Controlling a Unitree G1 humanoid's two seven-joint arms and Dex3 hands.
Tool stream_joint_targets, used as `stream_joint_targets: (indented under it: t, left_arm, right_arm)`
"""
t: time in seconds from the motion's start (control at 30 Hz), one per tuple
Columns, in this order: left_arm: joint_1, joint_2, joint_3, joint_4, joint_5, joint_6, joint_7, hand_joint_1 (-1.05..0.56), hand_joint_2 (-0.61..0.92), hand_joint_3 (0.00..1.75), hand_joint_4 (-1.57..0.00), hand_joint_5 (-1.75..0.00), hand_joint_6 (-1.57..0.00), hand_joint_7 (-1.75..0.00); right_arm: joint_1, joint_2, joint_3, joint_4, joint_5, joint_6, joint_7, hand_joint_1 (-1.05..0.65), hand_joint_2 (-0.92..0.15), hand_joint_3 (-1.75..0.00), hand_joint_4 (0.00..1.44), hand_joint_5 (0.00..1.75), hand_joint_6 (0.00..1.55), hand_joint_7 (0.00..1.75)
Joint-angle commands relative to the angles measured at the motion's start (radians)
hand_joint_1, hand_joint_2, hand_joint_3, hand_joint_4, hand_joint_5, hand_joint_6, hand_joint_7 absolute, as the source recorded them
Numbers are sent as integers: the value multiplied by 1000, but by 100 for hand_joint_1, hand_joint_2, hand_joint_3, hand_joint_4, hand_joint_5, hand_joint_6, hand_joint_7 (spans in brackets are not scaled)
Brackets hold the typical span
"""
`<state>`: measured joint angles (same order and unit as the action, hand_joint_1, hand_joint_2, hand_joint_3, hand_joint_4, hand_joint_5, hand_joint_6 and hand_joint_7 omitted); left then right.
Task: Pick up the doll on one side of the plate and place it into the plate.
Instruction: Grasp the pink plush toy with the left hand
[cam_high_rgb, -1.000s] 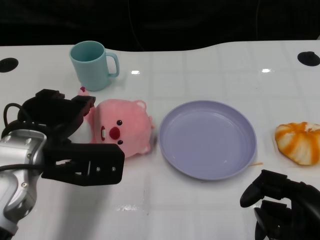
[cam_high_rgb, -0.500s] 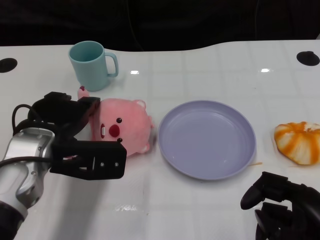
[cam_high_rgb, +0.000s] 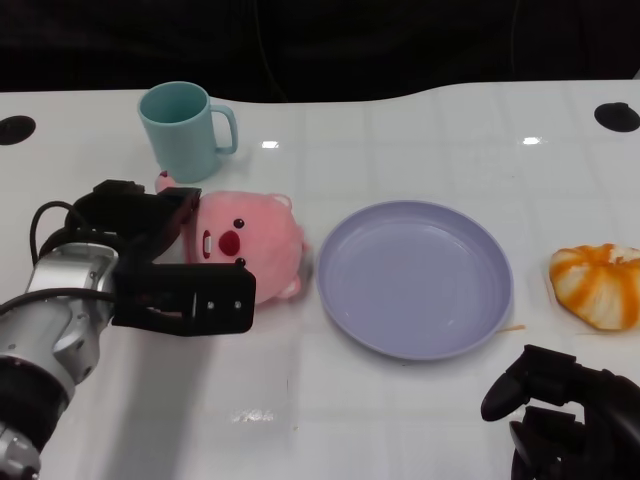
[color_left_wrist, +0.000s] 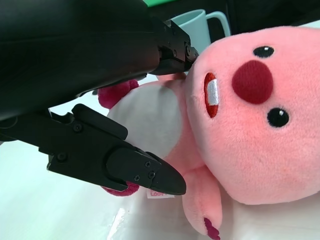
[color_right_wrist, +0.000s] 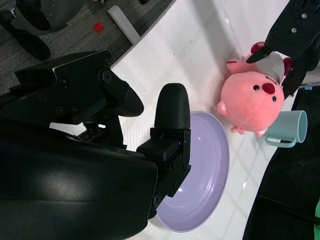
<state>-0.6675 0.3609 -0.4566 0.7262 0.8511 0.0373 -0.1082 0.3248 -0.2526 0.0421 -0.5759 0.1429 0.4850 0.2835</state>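
The pink doll (cam_high_rgb: 245, 245) lies on the white table (cam_high_rgb: 400, 420) just left of the lavender plate (cam_high_rgb: 415, 278), not in it, its face turned up and toward the left. The left hand (cam_high_rgb: 150, 265) is at the doll's left side, fingers spread around it: one black finger (cam_high_rgb: 200, 305) runs along the near side of the doll and the others (cam_high_rgb: 150, 215) reach over its far-left side. In the left wrist view the fingers (color_left_wrist: 125, 165) bracket the doll's (color_left_wrist: 240, 125) white belly with a gap between them; whether they actually press on the plush I cannot tell, so the hand reads as open around the doll and not yet clamped. A teal mug (cam_high_rgb: 185, 130) stands on the far left, just beyond the doll, handle to the right. An orange-and-white plush item (cam_high_rgb: 598, 285) lies to the right of the plate, apart from it. The right hand (cam_high_rgb: 560, 415) rests low at the near right, fingers curled in with nothing in them; the right wrist view shows its fingers (color_right_wrist: 170, 125) in front of the plate (color_right_wrist: 205, 190), with the doll (color_right_wrist: 252, 102) and mug (color_right_wrist: 287, 127) beyond.
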Motion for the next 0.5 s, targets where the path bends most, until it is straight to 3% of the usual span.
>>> stream_joint_targets:
  t: [0.03,0.5]
  left_arm:
    - [-33,-17,-17,111,-22,-20,22,-56,87,0,-12,-19,-13,-1]
    - [-94,-95,-42,400,-103,-80,104,-51,85,0,-25,-10,-22,-2]
  right_arm:
    - [6,-14,0,-16,-7,2,-3,-2,-72,-103,61,175,51,149]
    - [17,-20,0,-22,-8,-7,4,-4,-71,-105,62,175,52,149]
